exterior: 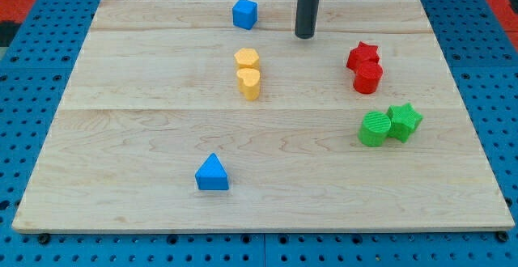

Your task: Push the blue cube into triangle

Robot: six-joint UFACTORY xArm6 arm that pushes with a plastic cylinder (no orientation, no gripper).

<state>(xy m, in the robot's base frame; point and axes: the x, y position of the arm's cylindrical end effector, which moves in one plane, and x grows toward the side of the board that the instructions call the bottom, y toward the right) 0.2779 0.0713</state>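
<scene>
The blue cube (244,14) sits near the view's top edge of the wooden board (121,137), left of centre. The blue triangle (212,173) lies far below it, toward the view's bottom. My tip (304,35) is at the end of the dark rod, to the right of the blue cube and slightly lower in the view, apart from it by about a cube's width and a half. It touches no block.
Two yellow blocks (248,71) stand touching just below the cube, between it and the triangle. A red star (363,54) and red cylinder (368,78) sit at the right. A green cylinder (374,129) and green star (404,121) lie lower right.
</scene>
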